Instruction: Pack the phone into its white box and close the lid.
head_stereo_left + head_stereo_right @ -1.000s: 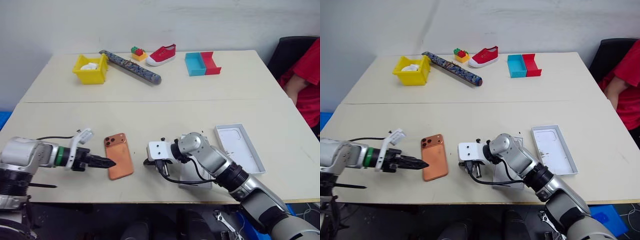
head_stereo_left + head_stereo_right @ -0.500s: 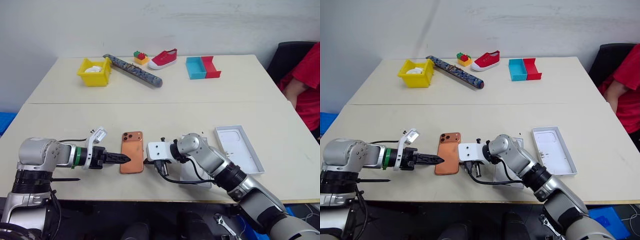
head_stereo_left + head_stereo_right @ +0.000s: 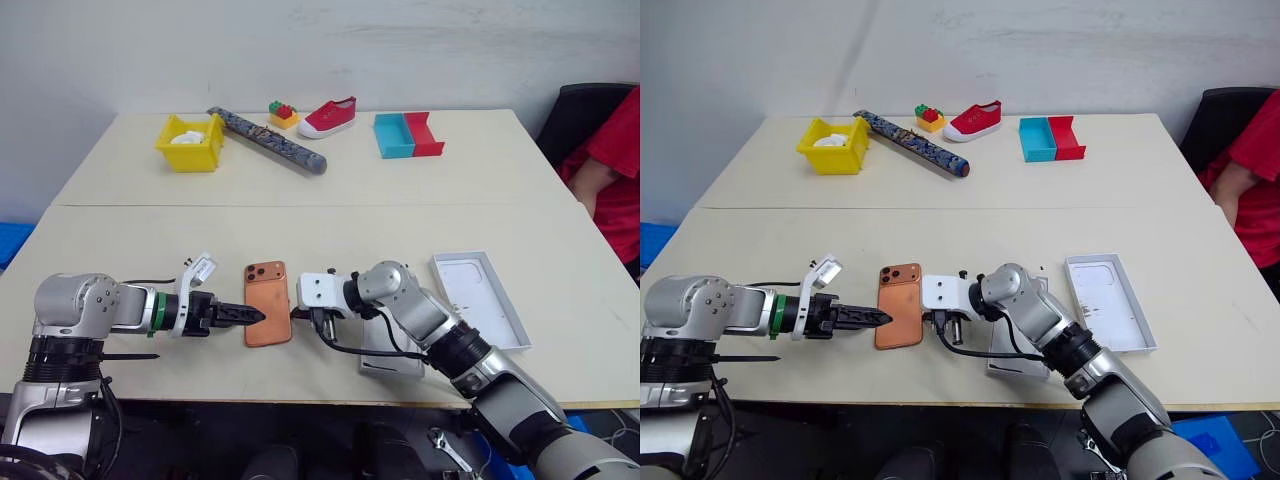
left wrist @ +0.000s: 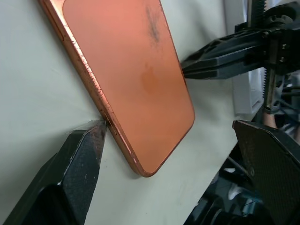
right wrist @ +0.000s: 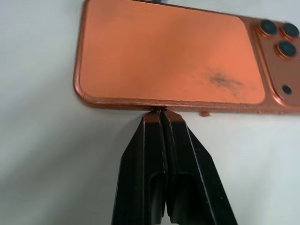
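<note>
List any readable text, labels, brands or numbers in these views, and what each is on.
None readable.
The phone: plain orange back with a dark smudge, no logo or lettering legible.
The lid: faint moulded outline only, no print.
White tag on the left gripper: too small to tell if it has writing.
Patterned tube at the far side: decoration, nothing legible.

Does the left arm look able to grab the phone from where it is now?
Probably yes: the left gripper is open, one finger at the phone edge; the shut right gripper braces the opposite edge.
</note>
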Tool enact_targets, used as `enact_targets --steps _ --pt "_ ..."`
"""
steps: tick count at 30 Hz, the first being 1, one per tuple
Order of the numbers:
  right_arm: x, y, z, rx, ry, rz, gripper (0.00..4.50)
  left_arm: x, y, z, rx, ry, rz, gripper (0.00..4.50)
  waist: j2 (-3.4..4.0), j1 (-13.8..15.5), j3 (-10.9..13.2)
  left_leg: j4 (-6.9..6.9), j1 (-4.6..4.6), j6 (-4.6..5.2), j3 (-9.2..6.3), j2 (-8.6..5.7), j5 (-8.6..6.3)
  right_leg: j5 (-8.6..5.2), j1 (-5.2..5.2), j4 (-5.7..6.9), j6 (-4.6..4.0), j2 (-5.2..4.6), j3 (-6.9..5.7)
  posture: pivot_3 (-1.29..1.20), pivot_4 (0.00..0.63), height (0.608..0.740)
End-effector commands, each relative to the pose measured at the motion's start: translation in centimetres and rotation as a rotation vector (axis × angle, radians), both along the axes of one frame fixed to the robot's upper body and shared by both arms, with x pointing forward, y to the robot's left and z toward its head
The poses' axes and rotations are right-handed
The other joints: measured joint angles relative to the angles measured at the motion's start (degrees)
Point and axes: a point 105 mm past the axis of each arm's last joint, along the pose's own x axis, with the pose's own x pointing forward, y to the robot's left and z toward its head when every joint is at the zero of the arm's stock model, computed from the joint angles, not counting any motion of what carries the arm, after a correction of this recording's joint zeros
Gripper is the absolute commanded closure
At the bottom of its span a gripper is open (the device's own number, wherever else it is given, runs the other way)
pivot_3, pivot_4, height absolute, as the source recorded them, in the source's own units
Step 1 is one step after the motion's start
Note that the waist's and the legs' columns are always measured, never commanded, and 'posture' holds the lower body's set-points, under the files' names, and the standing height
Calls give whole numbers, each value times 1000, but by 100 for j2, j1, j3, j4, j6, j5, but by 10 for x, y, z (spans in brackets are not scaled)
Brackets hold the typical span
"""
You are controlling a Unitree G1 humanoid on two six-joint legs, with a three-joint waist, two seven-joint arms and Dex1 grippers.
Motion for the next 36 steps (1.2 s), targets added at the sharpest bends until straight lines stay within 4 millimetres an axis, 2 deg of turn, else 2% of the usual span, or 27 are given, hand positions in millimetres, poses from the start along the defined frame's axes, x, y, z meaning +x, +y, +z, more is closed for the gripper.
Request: enact_targets --steps 1,5,10,13,16,20,26,32,36 --pt "-9 11 5 34 -11 50 4459 -13 -27 -16 -147 139 -62 0 0 3 0 -4 0 0 -6 -2 0 -1 1 -5 2 1 2 0 150 740" --pt "-9 8 4 34 -7 43 4459 1 -21 -6 -256 136 24 0 0 16 1 -18 -3 -6 -28 -8 3 -5 3 -16 7 1 1 0 150 740" --pt "-11 9 3 32 -11 52 4459 1 -18 -9 -189 130 28 0 -5 22 2 -27 -15 -21 -70 -19 12 -7 7 -26 10 1 7 0 150 740" --pt "-10 13 6 44 -19 52 4459 -2 -13 -21 -31 130 17 0 -18 21 1 -73 -10 -33 -76 -38 39 -8 3 -32 13 -15 6 0 150 740" --pt "-9 12 6 33 -36 56 4459 14 -2 -24 105 105 98 0 -18 19 1 -83 -5 -42 -90 -41 46 -11 5 -31 18 -17 1 0 150 740" --pt "-7 11 7 31 -45 54 4459 20 3 2 142 41 63 0 -44 -21 14 -85 -3 -64 -109 -43 65 -12 7 -20 20 -18 -8 0 150 740" --pt "-2 12 6 33 -58 45 4459 15 13 10 246 46 29 0 -78 -163 38 -113 -17 -91 -133 -38 78 -20 -20 -6 5 -8 -16 0 150 740" --pt "0 17 6 42 -61 42 4459 9 -5 -9 279 76 -23 0 -82 -163 35 -144 -29 -81 -130 -39 103 -26 -48 -2 -6 -12 -15 0 150 740" --pt "0 19 8 55 -51 42 4459 8 -26 -13 201 85 -55 0 -75 -124 31 -169 12 -107 -144 -41 116 -26 -6 -13 -6 -16 -22 0 150 740"
